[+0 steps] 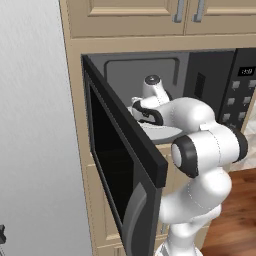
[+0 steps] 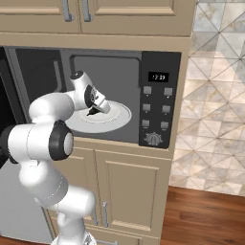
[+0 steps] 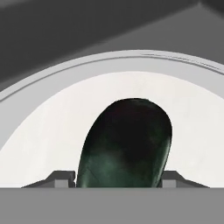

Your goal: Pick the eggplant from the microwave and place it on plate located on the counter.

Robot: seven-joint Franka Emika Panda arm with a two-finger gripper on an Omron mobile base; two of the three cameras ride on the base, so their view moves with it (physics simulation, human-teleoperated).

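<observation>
The dark green-black eggplant [image 3: 127, 144] lies on the white turntable [image 3: 39, 135] inside the open microwave [image 2: 160, 105]. My gripper [image 3: 118, 180] reaches into the grey cavity and straddles the eggplant, with the fingertips [image 3: 61, 178] pressed against its two sides. From the right base view the gripper [image 2: 95, 111] sits low over the turntable [image 2: 119, 115], a dark bit of eggplant [image 2: 92, 113] under it. The plate and the counter are out of view.
The microwave door [image 1: 125, 165] swings out wide toward the left base camera, close beside my arm. The button panel [image 2: 158, 107] is right of the cavity. Beige cabinets [image 2: 119, 186] sit below, cupboards [image 1: 150, 15] above, and a tiled wall [image 2: 215, 95] to the right.
</observation>
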